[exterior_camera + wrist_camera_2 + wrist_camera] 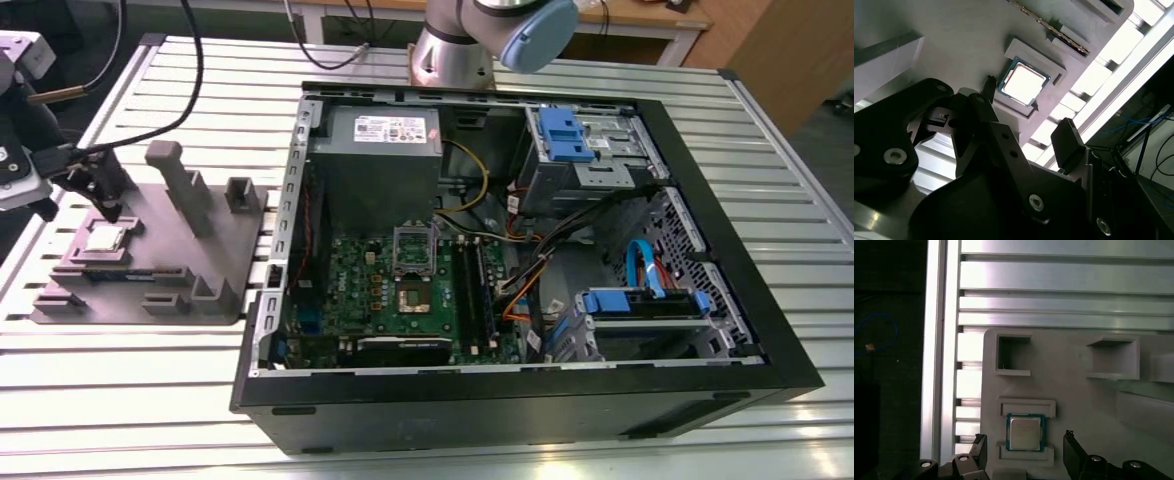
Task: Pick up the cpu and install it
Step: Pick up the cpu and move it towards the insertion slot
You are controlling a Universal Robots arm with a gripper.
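The cpu [107, 237] is a small square chip with a silver top, lying flat in a recess of the grey holder block [174, 275] at the exterior view's left. My gripper [100, 205] hangs just above it, open. In both wrist views the cpu [1024, 82] [1025, 433] lies in its pale pocket with the two dark fingertips [980, 447] spread to either side of it, not touching. The gripper [1025, 450] [1029, 115] holds nothing. In the open computer case, the motherboard [400, 300] shows its socket [411, 290] with the silver bracket [411, 243] standing upright.
The black computer case [534, 400] lies open on the slatted aluminium table [120, 400], with a grey power-supply box [380, 135], blue drive bays [561, 135] and cables inside. The holder block carries upright posts [174, 180]. The arm's base [461, 50] stands behind the case.
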